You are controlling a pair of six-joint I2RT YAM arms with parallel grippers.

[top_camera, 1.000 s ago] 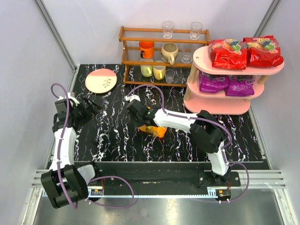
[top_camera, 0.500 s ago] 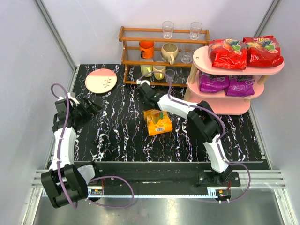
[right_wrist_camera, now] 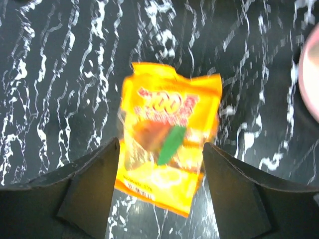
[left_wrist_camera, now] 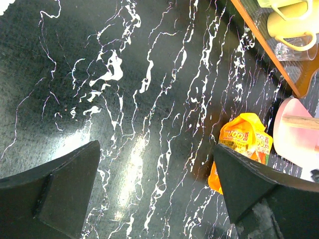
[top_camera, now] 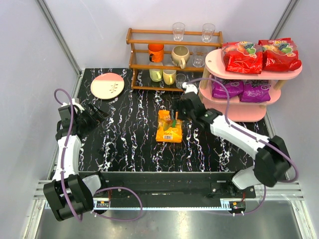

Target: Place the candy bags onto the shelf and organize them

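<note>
Orange glossy candy pouch (top_camera: 168, 129) lies flat on the black white-veined table (top_camera: 124, 137), long axis near-to-far, just beneath my wide-spread right gripper (top_camera: 175, 115); my left gripper (top_camera: 97, 114), also wide, sits well apart leftward.

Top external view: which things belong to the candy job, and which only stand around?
Job: orange candy bag on the table; two red bags; two purple bags; pink shelf.
Not job: wooden rack, its mugs and glasses; plate.
</note>
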